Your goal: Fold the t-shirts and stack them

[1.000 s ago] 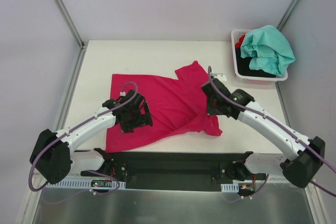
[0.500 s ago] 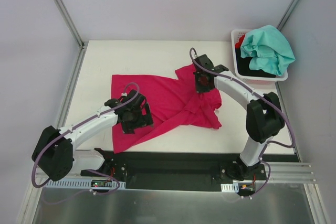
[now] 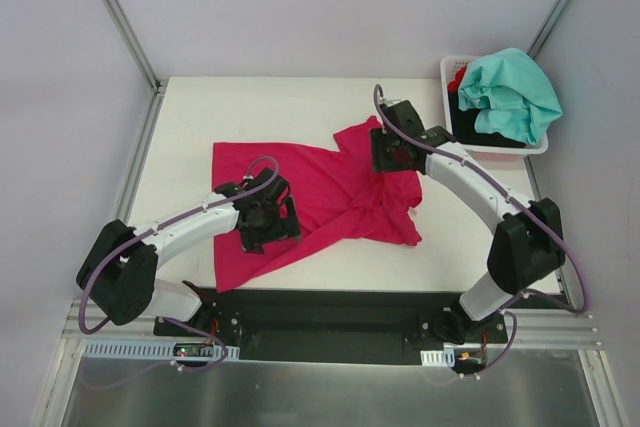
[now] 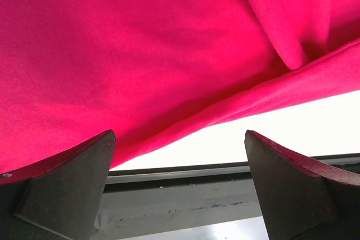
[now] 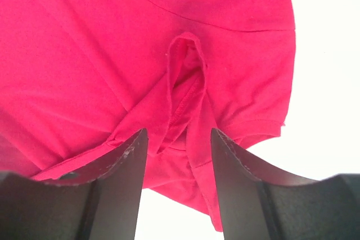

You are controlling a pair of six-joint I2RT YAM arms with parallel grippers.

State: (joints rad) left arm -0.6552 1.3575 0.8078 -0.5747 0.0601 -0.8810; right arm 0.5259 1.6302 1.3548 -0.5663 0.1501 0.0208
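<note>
Magenta t-shirt (image 3: 320, 192) lies crosswise on the table (image 3: 250, 107); the right gripper (image 3: 392, 152), half open and empty, hovers directly above its puckered right end (left gripper (image 3: 268, 222) gapes empty over the near hem).

Rumpled magenta t-shirt (image 3: 320, 192) spread centrally; teal t-shirt (image 3: 515, 92) heaped far right.

You see the whole table (image 3: 250, 107) from high behind its near edge, while both wrist views look down close on the pink shirt (image 3: 320, 192), which all three share.
</note>
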